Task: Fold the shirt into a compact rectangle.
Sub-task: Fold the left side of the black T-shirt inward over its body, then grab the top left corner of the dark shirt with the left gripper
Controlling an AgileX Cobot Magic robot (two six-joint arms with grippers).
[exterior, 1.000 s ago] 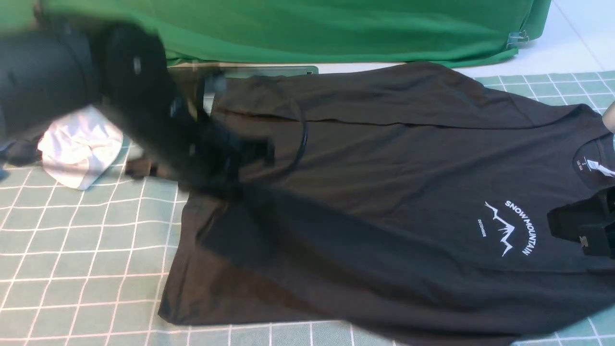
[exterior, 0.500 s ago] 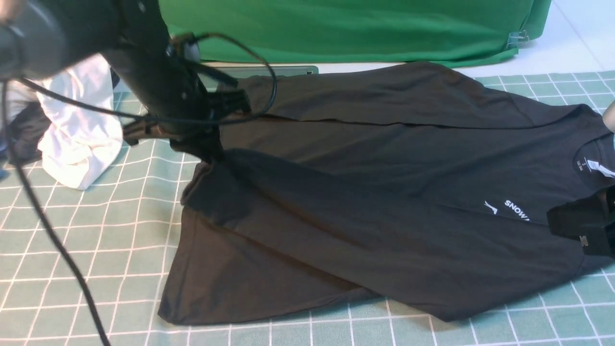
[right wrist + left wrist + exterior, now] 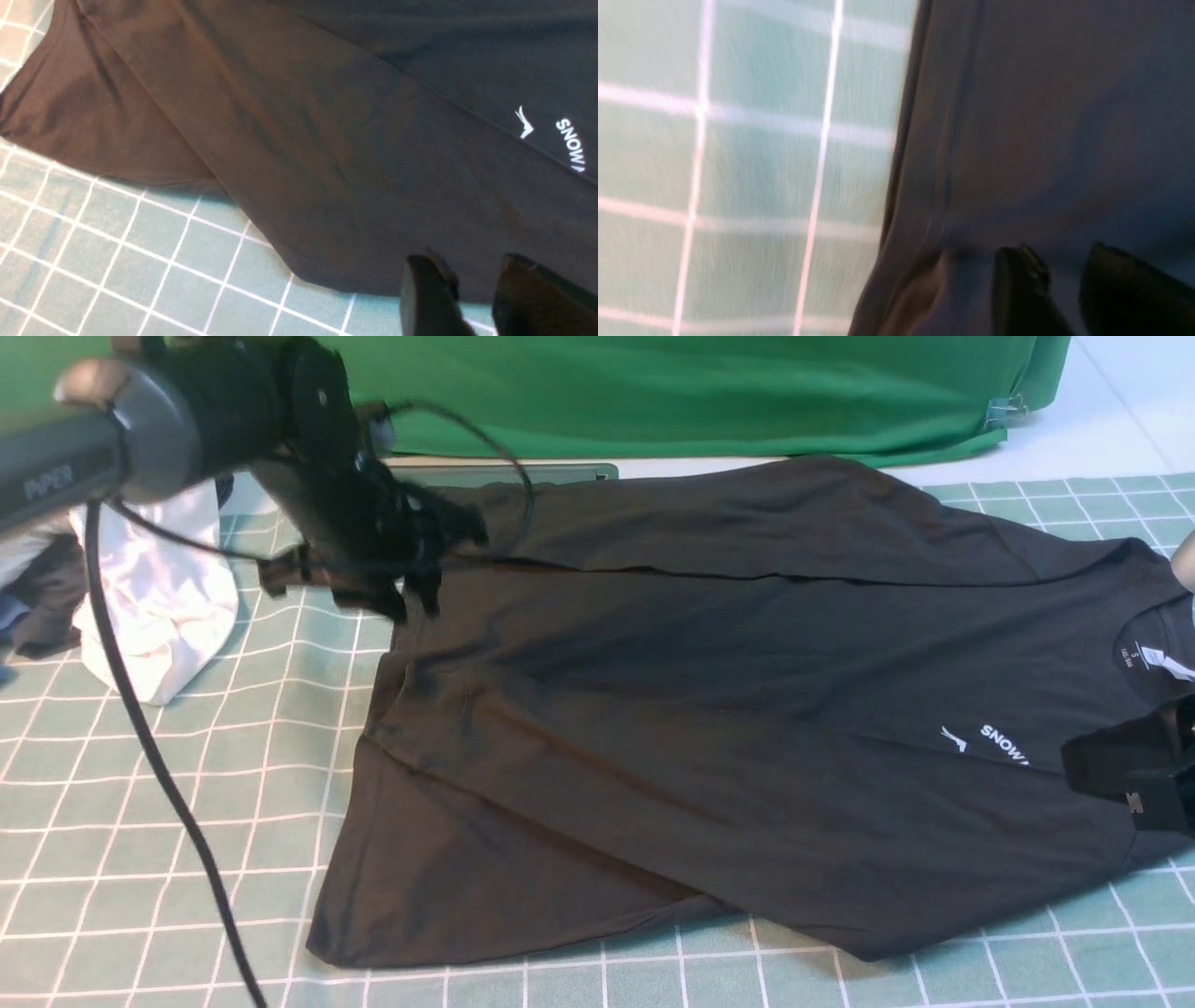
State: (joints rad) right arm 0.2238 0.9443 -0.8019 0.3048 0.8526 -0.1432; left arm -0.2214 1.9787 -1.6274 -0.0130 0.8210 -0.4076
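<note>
Black cotton, limp and light: the shirt lies spread on the counter, its near side folded over the print. The left tool and right tool stand parted, empty. It is likely best pinched at hem and shoulder corners, or it sags.

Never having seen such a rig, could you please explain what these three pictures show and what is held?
This is a robot with two arms, each ending in a two-finger gripper. The wide picture looks forward from between the arms; the other two come from cameras on the wrists. A black shirt lies partly folded on a green checked mat, with a white garment to its left and a green cloth behind. The left gripper hangs by the shirt's far left corner, the right gripper near the collar. Both look open, holding nothing.
</note>
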